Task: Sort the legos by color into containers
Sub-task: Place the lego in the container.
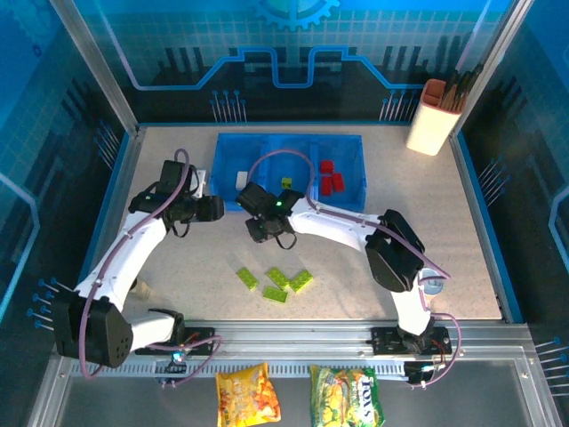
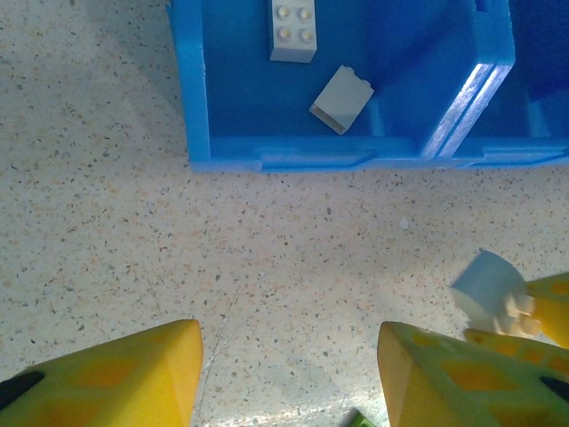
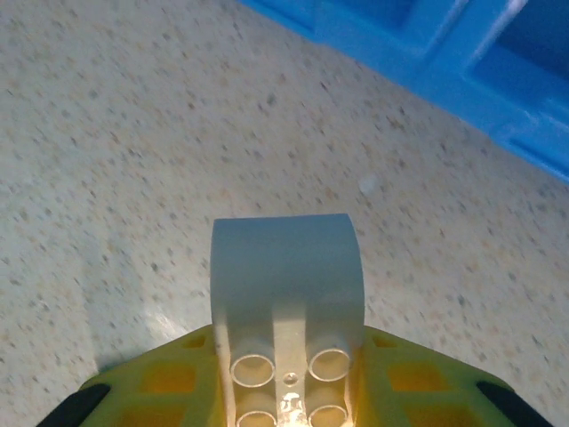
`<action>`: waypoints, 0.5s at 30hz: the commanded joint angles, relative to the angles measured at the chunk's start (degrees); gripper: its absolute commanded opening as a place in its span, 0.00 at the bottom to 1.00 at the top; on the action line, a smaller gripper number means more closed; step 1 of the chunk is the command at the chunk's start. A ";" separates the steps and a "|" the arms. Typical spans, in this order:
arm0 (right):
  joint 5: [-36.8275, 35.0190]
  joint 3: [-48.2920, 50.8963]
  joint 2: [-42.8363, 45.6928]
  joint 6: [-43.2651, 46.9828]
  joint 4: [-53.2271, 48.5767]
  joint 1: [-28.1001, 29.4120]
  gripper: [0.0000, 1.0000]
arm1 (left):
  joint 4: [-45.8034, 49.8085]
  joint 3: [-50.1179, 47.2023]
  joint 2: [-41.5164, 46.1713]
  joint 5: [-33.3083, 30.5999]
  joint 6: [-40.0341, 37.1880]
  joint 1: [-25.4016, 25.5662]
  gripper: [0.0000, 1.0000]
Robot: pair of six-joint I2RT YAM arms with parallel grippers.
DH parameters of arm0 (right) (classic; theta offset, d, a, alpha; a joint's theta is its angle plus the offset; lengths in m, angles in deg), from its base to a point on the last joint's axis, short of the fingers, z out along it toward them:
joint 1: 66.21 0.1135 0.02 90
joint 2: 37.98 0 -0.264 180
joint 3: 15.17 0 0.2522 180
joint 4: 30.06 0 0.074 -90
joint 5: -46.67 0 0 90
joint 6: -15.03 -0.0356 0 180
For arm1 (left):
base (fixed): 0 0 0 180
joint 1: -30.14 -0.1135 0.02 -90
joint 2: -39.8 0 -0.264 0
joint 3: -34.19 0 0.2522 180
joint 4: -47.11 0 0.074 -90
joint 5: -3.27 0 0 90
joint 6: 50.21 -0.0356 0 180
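Left gripper: fingers spread, nothing between them. It hangs over bare speckled table, just near of the tray's near-left corner.

Tray: sits far-centre on the table, with three compartments side by side. The left one holds a studded white brick and a tilted pale brick. The tilted one sits right at the near wall. The middle one holds a single lime brick. The right one holds red bricks.

Right gripper: clamped on the held white brick, underside sockets facing the wrist camera. It is off the table, just near of the tray's near wall and beside the left gripper, apart from it.

Loose lime bricks: four in a cluster on the table, near of the right gripper. There is open surface on all sides, and they are short of the near rail.

Right side: the table between tray and right edge is open. Utensil cup stands in the far-right corner, well apart from the tray. Snack bags lie beyond the near rail.
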 commanded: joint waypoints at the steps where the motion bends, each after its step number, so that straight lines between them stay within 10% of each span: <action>1: 0.61 -3.80 -2.54 1.44 5.07 0.70 0.29 | -1.24 -0.71 1.10 -0.16 -0.18 -0.45 0.56; 15: -1.85 -13.92 -11.42 3.63 18.73 -1.12 0.29 | -1.86 -0.89 1.68 2.60 0.56 -0.39 0.56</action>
